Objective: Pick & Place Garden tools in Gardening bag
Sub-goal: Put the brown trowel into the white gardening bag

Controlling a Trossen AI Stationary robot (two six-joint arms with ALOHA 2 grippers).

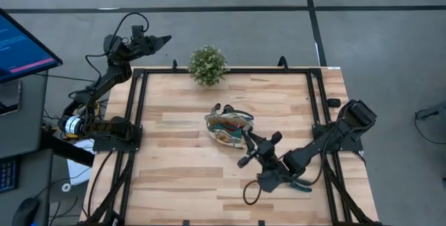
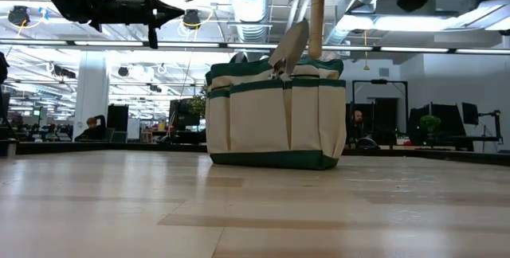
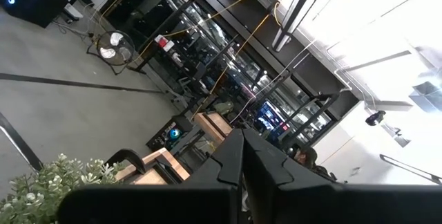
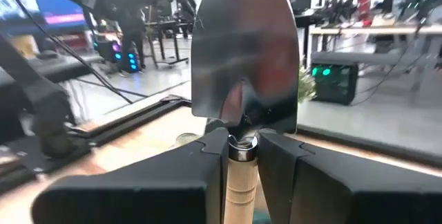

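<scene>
The beige gardening bag point(image 1: 224, 119) point(image 2: 275, 115) with green trim stands upright on its base at mid-table. A silver trowel blade point(image 2: 291, 47) sticks up out of its mouth, leaning. My right gripper point(image 1: 245, 144) point(image 4: 242, 144) hovers at the bag's near right side, shut on another trowel whose blade point(image 4: 245, 51) points up. That trowel's wooden handle point(image 2: 317, 23) hangs down to the bag's rim; whether its end is inside the bag I cannot tell. My left gripper point(image 1: 166, 41) point(image 3: 243, 148) is shut on nothing, raised beyond the table's far left corner. My right gripper pinches the trowel between its two fingers at the metal collar point(image 4: 242, 143) where blade meets handle. The fingers reach in level from the table's near right and lie across the trowel. It hangs upright, blade up and handle down, lifted clear of the table.
A bushy potted plant point(image 1: 208, 64) point(image 3: 48, 182) stands at the table's far edge, behind the bag. Something teal point(image 1: 302, 184) lies on the table under my right arm. Black frame rails point(image 1: 139, 114) run along the table's sides. Bare wood lies left of and nearer than the bag.
</scene>
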